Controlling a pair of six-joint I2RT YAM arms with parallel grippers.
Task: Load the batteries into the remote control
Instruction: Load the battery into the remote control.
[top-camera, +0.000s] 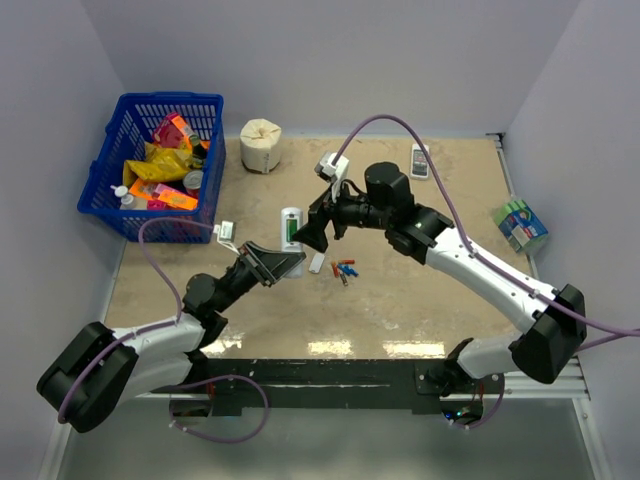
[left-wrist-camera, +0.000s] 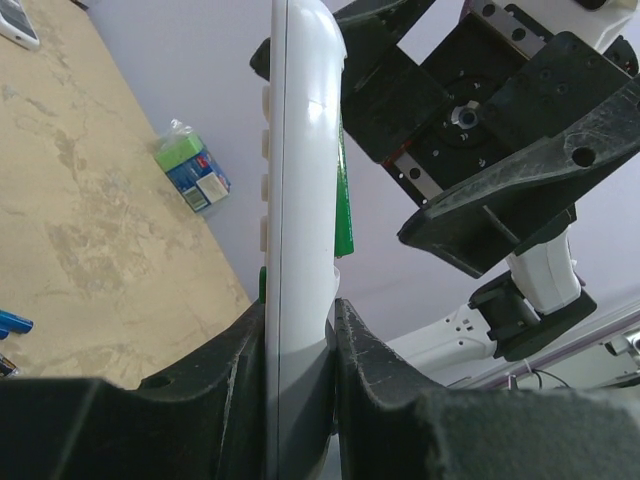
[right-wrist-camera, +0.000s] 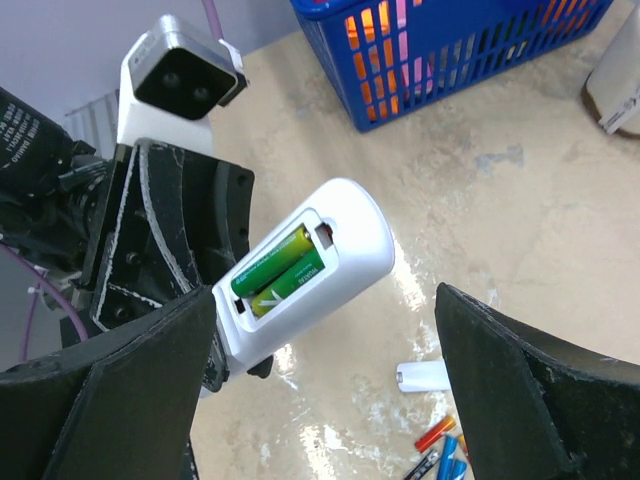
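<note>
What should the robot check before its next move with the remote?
1. Left end effector grips the remote control firmly: ok.
2. Two green batteries lie in the open compartment: ok.
3. Right end effector open and empty: ok.
4. Small white piece, likely the cover, lies free to pick up: ok.
5. Batteries face the right way: cannot tell.

White remote control (left-wrist-camera: 300, 200) edge-on, clamped upright in left hand (left-wrist-camera: 298, 345), green battery (left-wrist-camera: 343, 215) showing, table (left-wrist-camera: 100, 250) behind

White remote control (right-wrist-camera: 335, 250), green batteries (right-wrist-camera: 275, 272), blue basket (top-camera: 170, 98)
</note>
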